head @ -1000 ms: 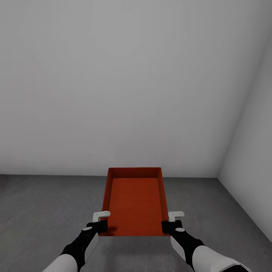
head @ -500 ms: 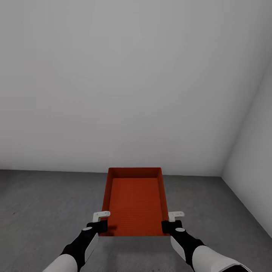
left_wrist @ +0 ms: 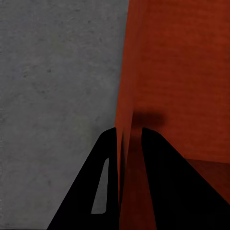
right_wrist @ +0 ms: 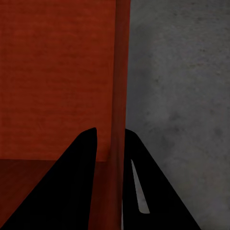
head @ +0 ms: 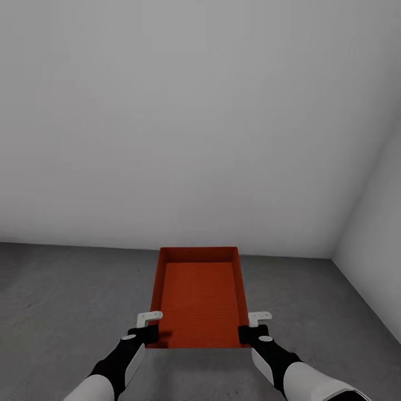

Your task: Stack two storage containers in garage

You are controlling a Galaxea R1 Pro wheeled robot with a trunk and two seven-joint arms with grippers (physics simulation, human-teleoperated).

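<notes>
I hold one red-orange storage container (head: 200,298) level in front of me, above the dark grey concrete floor (head: 67,301) of the garage. It is lidless and empty. My left gripper (head: 151,329) is shut on its left wall near the near corner; the left wrist view has the thin wall (left_wrist: 123,120) pinched between two black fingers (left_wrist: 158,158). My right gripper (head: 249,329) is shut on the right wall in the same way, and the right wrist view shows that wall (right_wrist: 120,96) between its fingers (right_wrist: 81,158).
A plain white-grey wall (head: 184,122) stands straight ahead and meets a second wall (head: 379,245) at a corner on the right. Bare concrete spreads to the left and beneath the container.
The camera has shifted: the wall-floor line sits higher on the left and the right corner has slid further right. The container and both grippers keep the same place in the picture.
</notes>
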